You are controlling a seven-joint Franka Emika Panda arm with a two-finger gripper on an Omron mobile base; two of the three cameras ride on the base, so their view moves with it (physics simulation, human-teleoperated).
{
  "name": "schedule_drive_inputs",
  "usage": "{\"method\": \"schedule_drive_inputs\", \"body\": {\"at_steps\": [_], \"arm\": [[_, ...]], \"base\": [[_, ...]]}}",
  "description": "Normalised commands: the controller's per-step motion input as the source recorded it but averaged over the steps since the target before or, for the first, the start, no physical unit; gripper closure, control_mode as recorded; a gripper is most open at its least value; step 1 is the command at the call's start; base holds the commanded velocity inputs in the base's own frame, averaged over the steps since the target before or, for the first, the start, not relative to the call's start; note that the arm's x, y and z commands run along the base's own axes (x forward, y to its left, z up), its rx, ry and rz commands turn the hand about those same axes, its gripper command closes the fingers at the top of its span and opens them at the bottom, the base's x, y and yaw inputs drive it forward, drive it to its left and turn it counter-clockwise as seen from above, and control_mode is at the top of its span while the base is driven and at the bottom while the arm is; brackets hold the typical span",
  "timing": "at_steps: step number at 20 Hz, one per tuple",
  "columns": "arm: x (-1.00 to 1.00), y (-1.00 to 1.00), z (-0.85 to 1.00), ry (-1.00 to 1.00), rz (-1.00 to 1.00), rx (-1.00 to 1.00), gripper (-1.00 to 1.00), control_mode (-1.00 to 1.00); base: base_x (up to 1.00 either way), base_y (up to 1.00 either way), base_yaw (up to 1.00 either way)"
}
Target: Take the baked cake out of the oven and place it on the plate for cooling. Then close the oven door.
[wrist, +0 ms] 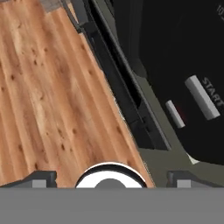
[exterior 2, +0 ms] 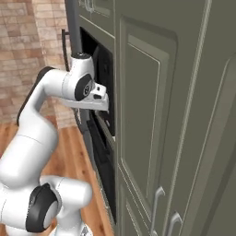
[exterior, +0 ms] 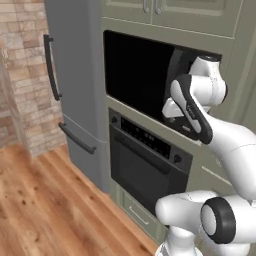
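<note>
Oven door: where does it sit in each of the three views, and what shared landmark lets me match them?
Left base view: the oven door, closed, sits at lower centre, below the microwave.
Right base view: it shows edge-on as a dark strip at lower centre, below the arm's hand.
Hand view: it is the dark band running diagonally from the top to the centre.
Shared landmark: the wooden floor beside it.

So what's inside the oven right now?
You can't tell. The oven door is shut, and its dark window shows nothing behind it. You can only see the handle bar and the knobs on the control strip above it.
</note>
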Motion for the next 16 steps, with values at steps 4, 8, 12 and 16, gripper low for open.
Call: {"method": "schedule_drive_inputs", "body": {"at_steps": [4,8,12,16], "arm": [[0.00,0.50,0.00,0.07,0.12,-0.01,-1.00,-1.00],[0.00,1.00,-0.10,0.05,0.00,-0.15,-1.00,-1.00],[0.00,0.99,-0.42,0.04,0.00,-0.30,-1.00,-1.00],[0.10,0.78,-0.66,0.05,-0.02,-0.33,-1.00,-1.00]], "base": [[0.00,0.00,0.00],[0.00,0.00,0.00],[0.00,0.00,0.00],[0.00,0.00,0.00]]}}
